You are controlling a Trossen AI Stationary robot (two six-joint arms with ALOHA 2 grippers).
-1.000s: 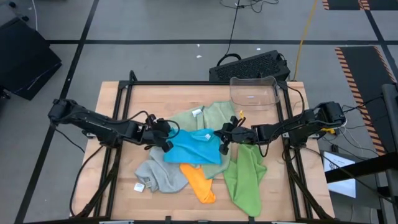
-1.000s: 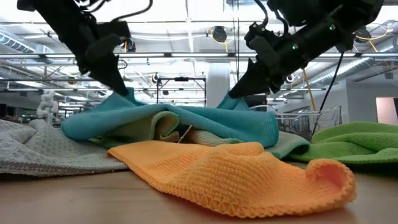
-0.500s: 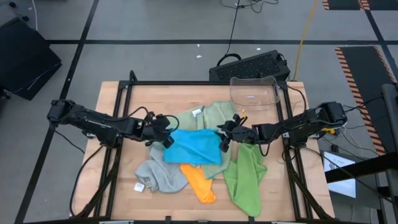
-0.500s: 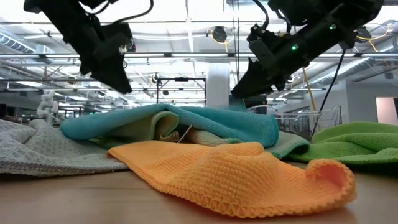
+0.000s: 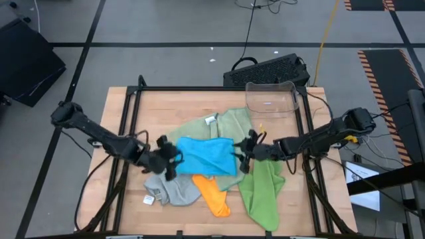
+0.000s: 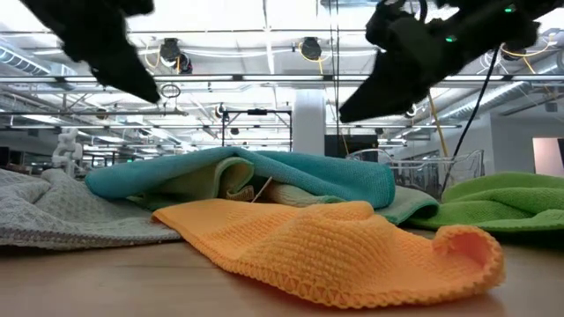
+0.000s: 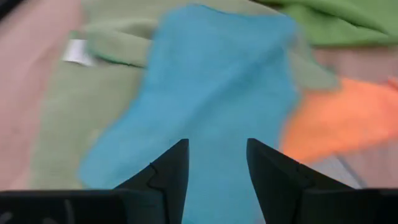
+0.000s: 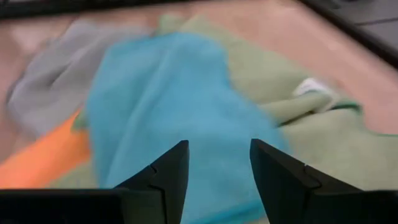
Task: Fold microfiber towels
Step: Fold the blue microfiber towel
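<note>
Hovering either side of the blue towel [image 5: 206,155], our left gripper [image 5: 170,160] and right gripper [image 5: 243,154] hang released, empty; the sage towel [image 5: 229,125] lies half hidden.

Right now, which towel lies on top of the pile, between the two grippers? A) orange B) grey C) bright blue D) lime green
C: the bright blue towel lies spread over the sage green towel, between the left gripper and the right gripper, both open and holding nothing.
</note>
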